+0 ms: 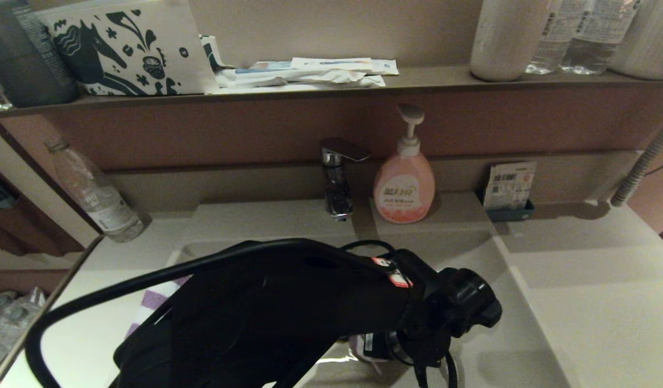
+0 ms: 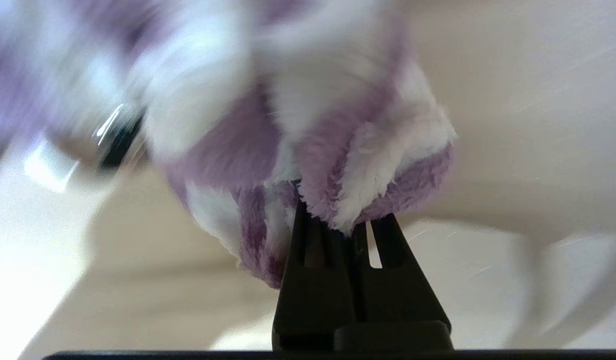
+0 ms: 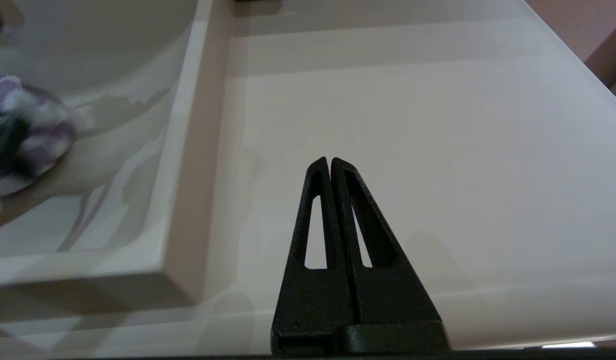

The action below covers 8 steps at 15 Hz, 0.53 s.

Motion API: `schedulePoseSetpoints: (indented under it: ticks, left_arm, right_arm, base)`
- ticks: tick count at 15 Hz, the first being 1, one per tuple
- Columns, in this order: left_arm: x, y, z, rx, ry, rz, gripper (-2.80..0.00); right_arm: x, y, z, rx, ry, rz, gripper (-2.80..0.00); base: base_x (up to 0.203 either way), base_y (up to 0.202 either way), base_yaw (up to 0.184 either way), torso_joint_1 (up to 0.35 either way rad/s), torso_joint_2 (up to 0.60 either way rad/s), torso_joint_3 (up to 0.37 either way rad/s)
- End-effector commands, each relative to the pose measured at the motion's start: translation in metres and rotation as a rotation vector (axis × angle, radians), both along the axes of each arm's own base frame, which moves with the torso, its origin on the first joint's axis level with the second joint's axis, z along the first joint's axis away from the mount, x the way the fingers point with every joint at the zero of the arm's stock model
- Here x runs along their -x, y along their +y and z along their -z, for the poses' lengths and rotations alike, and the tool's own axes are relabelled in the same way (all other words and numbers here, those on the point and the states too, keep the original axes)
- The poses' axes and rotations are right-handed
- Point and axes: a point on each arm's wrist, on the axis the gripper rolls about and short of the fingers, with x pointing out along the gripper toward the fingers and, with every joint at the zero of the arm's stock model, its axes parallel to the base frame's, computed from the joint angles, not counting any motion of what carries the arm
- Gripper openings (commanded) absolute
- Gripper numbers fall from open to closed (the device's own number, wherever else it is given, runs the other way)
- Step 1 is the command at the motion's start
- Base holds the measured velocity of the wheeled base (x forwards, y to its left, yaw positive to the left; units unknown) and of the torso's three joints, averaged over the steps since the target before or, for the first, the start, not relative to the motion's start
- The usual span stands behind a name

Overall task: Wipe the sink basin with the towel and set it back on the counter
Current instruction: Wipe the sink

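My left arm (image 1: 288, 312) reaches across the cream-white sink basin (image 1: 487, 258) and hides most of it. In the left wrist view my left gripper (image 2: 345, 212) is shut on a bunched fold of the purple and white striped towel (image 2: 338, 150), which hangs against the basin floor (image 2: 513, 125). A blurred chrome piece (image 2: 115, 142) shows beside the towel. Part of the towel (image 1: 153, 304) peeks out behind the arm. My right gripper (image 3: 330, 162) is shut and empty, hovering over the counter (image 3: 413, 125) right of the basin, where the towel (image 3: 27, 135) shows in the basin (image 3: 87, 60).
A chrome faucet (image 1: 337, 178) and a pink pump soap bottle (image 1: 404, 186) stand behind the basin. A clear bottle (image 1: 102, 199) is at back left, a card holder (image 1: 509, 188) at back right. The brown ledge (image 1: 428, 78) carries a horse-print pouch, packets and bottles.
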Motion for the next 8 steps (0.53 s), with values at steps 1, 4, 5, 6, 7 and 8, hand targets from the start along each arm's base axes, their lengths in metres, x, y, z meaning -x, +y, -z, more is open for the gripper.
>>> schedulePoseSetpoints:
  ticks: [1,4,5,6,7,8]
  left_arm:
    - [0.005,0.014,-0.002,-0.081,0.053,-0.047,-2.80]
    - [0.015,0.036,-0.002,-0.168,0.091,-0.074,-2.80]
    - [0.016,0.044,0.000,-0.195,0.094,-0.082,-2.80]
    - [0.017,0.051,0.002,-0.224,0.099,-0.090,-2.80]
    - [0.017,0.060,0.005,-0.253,0.108,-0.101,-2.80]
    - [0.017,0.070,0.008,-0.269,0.113,-0.113,-2.80]
  right_arm:
    - [0.000,0.000,0.000,0.000,0.000,0.000,-2.80]
    - [0.000,0.000,0.000,0.000,0.000,0.000,-2.80]
    - [0.000,0.000,0.000,0.000,0.000,0.000,-2.80]
    - [0.000,0.000,0.000,0.000,0.000,0.000,-2.80]
    - [0.000,0.000,0.000,0.000,0.000,0.000,-2.80]
    - [0.000,0.000,0.000,0.000,0.000,0.000,-2.80]
  base:
    - [0.000,0.000,0.000,0.000,0.00,0.000]
    - [0.000,0.000,0.000,0.000,0.00,0.000]
    - [0.000,0.000,0.000,0.000,0.00,0.000]
    - [0.000,0.000,0.000,0.000,0.00,0.000]
    - [0.000,0.000,0.000,0.000,0.00,0.000]
    - [0.000,0.000,0.000,0.000,0.00,0.000]
